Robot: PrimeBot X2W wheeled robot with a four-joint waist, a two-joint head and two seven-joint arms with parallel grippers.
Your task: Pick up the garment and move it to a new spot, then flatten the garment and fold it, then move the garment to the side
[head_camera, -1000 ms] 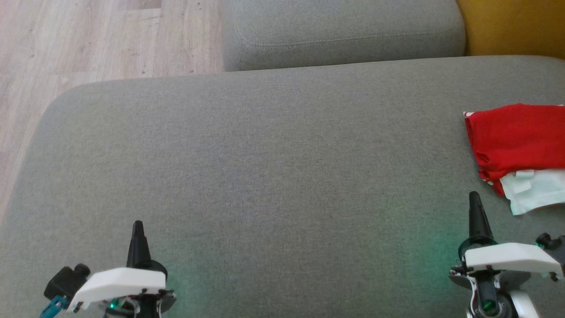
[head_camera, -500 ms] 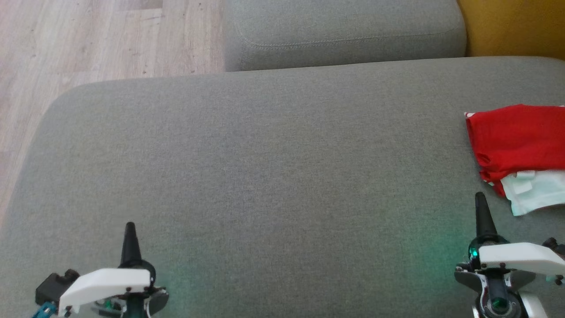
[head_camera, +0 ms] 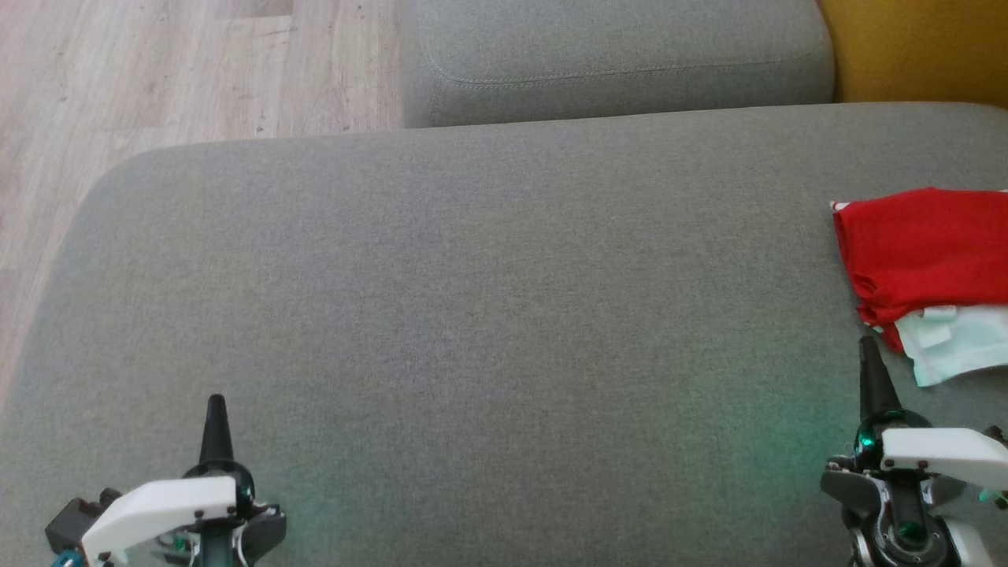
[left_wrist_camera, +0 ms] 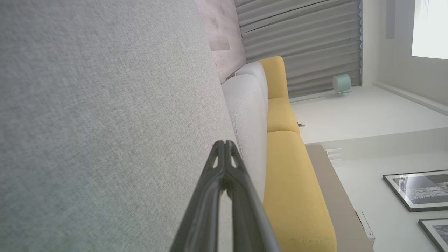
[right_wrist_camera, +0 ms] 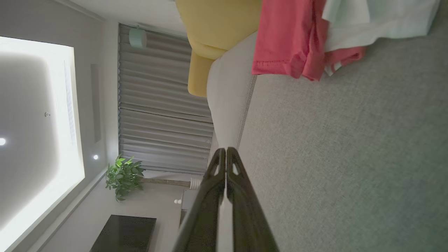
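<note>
Two dark fingers of the left tool (head_camera: 215,405) pressed together into a single spike, pinching nothing, low at the bottom left over the bare grey sofa seat (head_camera: 504,315). Right tool (head_camera: 868,350) at the bottom right, likewise shut tight on nothing, tip pointing up the head view and just beside the near corner of a pale cloth (head_camera: 957,342).

Touching that pale cloth on its far side, the red garment (head_camera: 921,244), folded into a rough block at the right edge of the seat and cut off by the picture's border. Unclear: a separate pale piece, or part of the same garment. Well apart from the left tool.

Beyond the seat, a grey back cushion (head_camera: 614,55), a yellow cushion (head_camera: 913,47) and a wooden floor (head_camera: 157,71).

Judged from this layout, folded and set aside, or nearly so.

Likely trouble from here:
- A sideways swing of the right tool catching the loose pale corner and dragging it, undoing the fold (closest hazard, given the small gap).
- A pinch taken blind at the layered edge, lifting one layer alone and spilling the rest.
- Far side out of sight, so no telling how near the seat's edge; a further push to the right possibly tipping cloth off.
</note>
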